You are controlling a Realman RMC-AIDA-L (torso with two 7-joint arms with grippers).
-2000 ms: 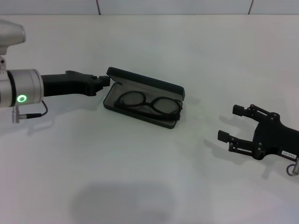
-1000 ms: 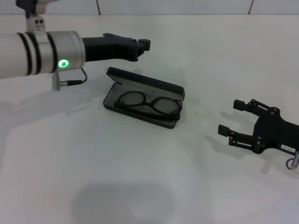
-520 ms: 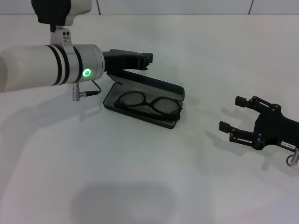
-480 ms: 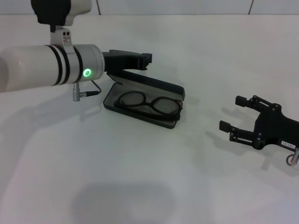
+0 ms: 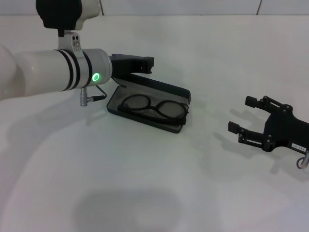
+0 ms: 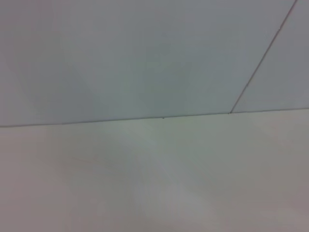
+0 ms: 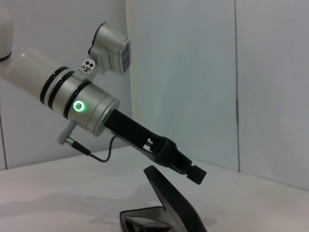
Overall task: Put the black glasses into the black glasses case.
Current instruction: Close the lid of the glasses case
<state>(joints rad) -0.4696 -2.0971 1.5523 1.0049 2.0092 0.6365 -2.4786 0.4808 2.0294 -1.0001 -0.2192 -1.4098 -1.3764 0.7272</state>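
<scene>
Glasses: black glasses [image 5: 153,108] lie folded inside the black glasses case [image 5: 147,100], lenses side by side on the grey lining of the base.
Case: open on the white table [image 5: 154,183], lid raised at the far side; in the right wrist view the case [image 7: 169,208] shows edge-on with the lid tilted up.
Left gripper [image 5: 147,64]: held above the far left end of the lid, clear of it; whether its claw is apart or together cannot be told. Seen from the side in the right wrist view [image 7: 190,171], just above the lid's upper edge.
Right gripper [image 5: 241,116]: low over the table, well to the right of the case, fingers spread apart and holding nothing.
</scene>
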